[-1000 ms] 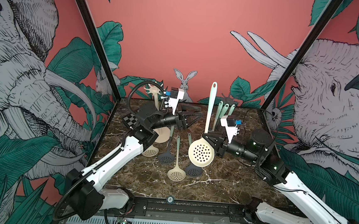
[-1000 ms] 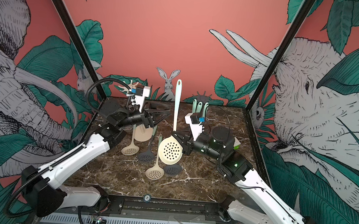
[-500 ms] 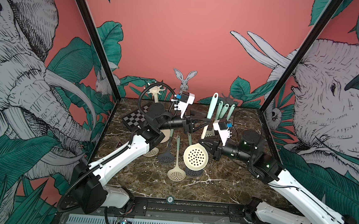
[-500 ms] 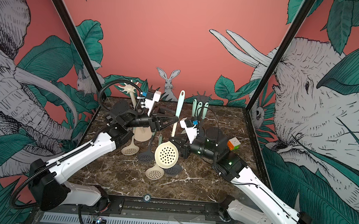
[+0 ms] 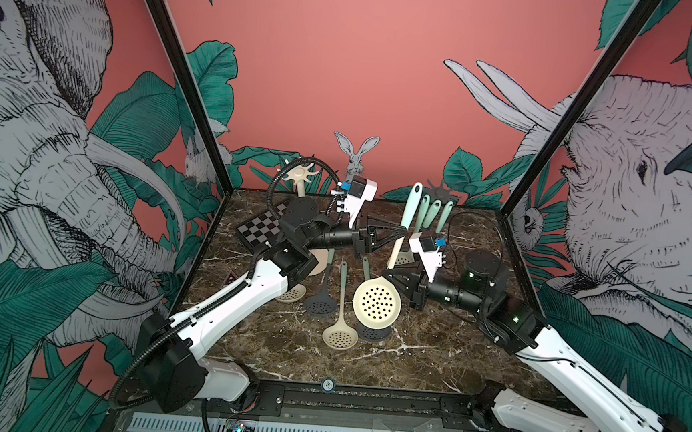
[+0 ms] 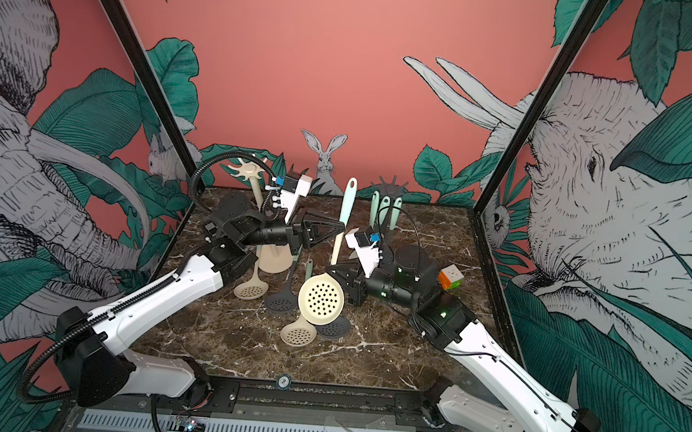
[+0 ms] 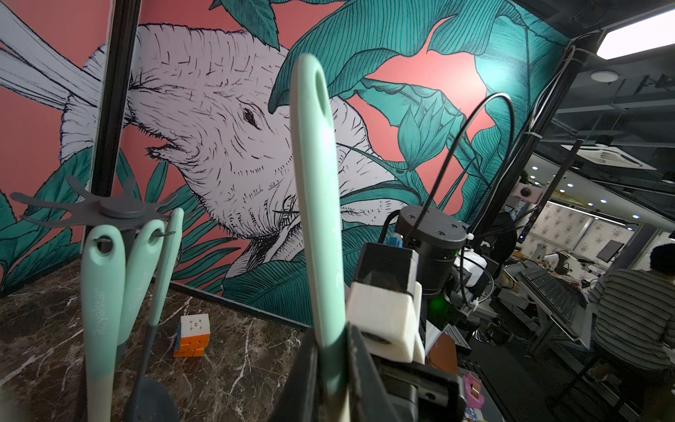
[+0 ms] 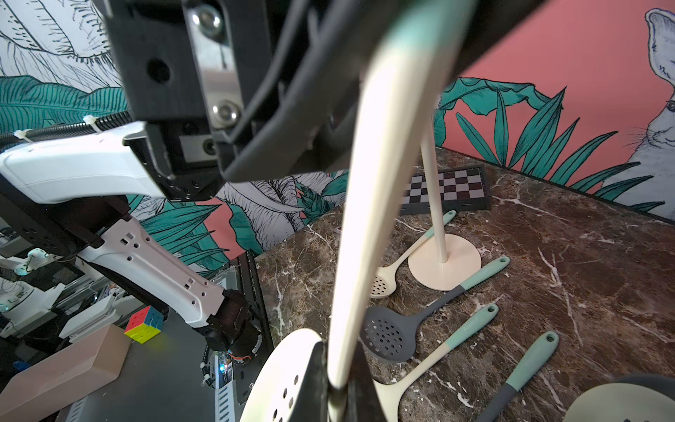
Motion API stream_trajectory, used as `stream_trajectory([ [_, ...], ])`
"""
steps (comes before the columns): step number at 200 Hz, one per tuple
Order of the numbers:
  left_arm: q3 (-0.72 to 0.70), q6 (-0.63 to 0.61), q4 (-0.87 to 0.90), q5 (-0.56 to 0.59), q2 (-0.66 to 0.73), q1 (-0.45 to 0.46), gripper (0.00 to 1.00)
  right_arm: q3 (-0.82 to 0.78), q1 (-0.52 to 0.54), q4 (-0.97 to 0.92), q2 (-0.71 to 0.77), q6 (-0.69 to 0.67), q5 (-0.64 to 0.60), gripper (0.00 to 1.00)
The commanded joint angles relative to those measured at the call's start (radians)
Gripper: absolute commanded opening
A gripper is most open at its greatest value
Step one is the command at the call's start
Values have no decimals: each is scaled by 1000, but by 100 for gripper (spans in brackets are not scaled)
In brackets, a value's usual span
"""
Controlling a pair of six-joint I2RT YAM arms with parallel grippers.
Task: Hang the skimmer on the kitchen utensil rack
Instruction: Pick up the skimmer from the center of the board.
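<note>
Partly blurred up close, skimmer (image 8: 359, 255) neck pinched in right gripper (image 8: 338, 380), left gripper (image 7: 332, 361) clamped on its handle

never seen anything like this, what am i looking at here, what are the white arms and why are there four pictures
These are two robot arms at a marble table, each ending in a two-finger gripper. The two wide pictures come from a camera pair above, seeing the whole scene; the two close-ups come from a camera on each wrist. Both arms hold one big cream skimmer roughly upright: the right gripper clamps the stem just above the bowl, the left gripper pinches the teal handle higher up. Several smaller skimmers lie flat on the table, which also carries a chessboard and a puzzle cube. At the back stand a grey rack with three utensils hanging and a cream rack.
</note>
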State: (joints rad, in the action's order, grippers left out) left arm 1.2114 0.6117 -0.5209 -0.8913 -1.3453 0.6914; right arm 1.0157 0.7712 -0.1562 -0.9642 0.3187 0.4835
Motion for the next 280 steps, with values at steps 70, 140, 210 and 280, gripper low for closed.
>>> stream_trajectory([
  [70, 24, -21, -19, -36, 25, 3, 3, 26, -10, 6, -5, 21, -2, 0],
  [140, 45, -215, 282, 257, 113, 2, 0, 34, -14, -125, 122, 71, -311, 43],
  [210, 88, -267, 471, 617, 151, 36, 0, 237, 205, -246, 18, -34, -821, 50],
  [280, 85, -198, 535, 891, 162, 59, 0, 408, 284, -177, -239, -46, -939, 51],
])
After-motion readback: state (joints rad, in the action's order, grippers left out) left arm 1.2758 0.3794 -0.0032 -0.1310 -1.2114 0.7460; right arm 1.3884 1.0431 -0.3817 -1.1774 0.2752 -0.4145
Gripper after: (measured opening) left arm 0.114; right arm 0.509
